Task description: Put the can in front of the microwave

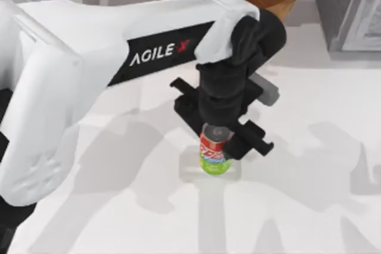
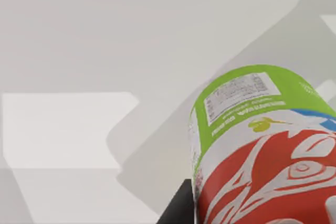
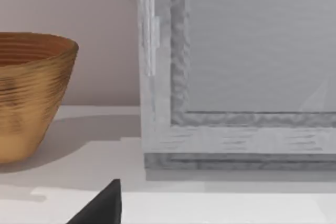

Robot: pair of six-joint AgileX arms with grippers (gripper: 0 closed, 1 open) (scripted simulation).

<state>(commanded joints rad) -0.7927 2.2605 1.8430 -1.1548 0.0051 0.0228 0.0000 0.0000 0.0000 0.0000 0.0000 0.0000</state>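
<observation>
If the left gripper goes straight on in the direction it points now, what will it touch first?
The left gripper points down, closed on the can. Straight on, the can's green bottom would most likely meet the white table first. How far it hangs above the table is unclear.

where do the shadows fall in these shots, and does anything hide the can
Top view: arm shadows spread over the white table; the left pincer covers the silver top of the small red-and-green soda can. Left wrist view: angular shadows lie behind the can. Right wrist view: the ribbed brown bowl casts a soft shadow.
</observation>
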